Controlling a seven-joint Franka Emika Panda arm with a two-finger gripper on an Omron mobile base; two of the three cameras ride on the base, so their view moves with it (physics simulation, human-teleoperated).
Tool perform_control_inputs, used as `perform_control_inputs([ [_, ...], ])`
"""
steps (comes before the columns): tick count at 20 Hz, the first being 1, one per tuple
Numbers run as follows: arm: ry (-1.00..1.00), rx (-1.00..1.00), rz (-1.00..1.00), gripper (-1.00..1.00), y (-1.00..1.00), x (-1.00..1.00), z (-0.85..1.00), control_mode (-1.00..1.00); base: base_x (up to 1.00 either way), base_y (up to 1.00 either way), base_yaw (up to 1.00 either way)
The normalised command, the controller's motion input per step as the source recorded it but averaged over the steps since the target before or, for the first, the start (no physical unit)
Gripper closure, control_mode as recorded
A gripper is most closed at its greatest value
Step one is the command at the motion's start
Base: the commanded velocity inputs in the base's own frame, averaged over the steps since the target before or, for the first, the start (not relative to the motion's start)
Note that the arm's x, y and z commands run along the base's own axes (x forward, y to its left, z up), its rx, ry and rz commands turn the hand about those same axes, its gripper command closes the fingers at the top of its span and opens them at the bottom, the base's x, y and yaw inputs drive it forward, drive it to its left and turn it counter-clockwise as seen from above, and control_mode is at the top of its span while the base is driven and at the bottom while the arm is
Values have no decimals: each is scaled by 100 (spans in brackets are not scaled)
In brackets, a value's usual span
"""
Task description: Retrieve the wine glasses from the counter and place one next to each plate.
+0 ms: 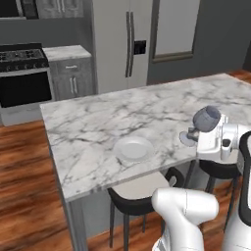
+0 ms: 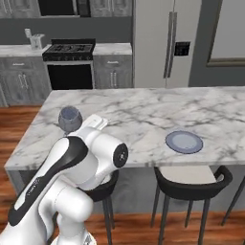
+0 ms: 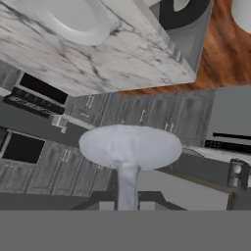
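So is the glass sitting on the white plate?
No, the wine glass is up in the gripper, held tilted beside the white plate.

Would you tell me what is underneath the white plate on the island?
The white plate rests flat on the marble island, near its front edge. A black stool stands tucked below that edge. The marble directly beneath the plate is covered.

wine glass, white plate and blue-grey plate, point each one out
wine glass point(image 1: 207, 119), left base view, on its bowl
white plate point(image 1: 133, 148), left base view, on its centre
blue-grey plate point(image 2: 183, 142), right base view, on its centre
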Motion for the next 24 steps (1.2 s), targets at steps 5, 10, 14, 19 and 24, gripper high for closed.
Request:
perform_control_inputs([
  [5,0,0,0,100,0,0,0,100,44,-55,32],
  [10,0,0,0,100,0,0,0,100,33,-35,29],
  [14,0,0,0,100,0,0,0,100,48,-31,22],
  [19,2,0,0,100,-6,15,-5,-100,43,-21,7],
  [24,1,-1,0,100,-11,65,-26,-100,0,0,0],
])
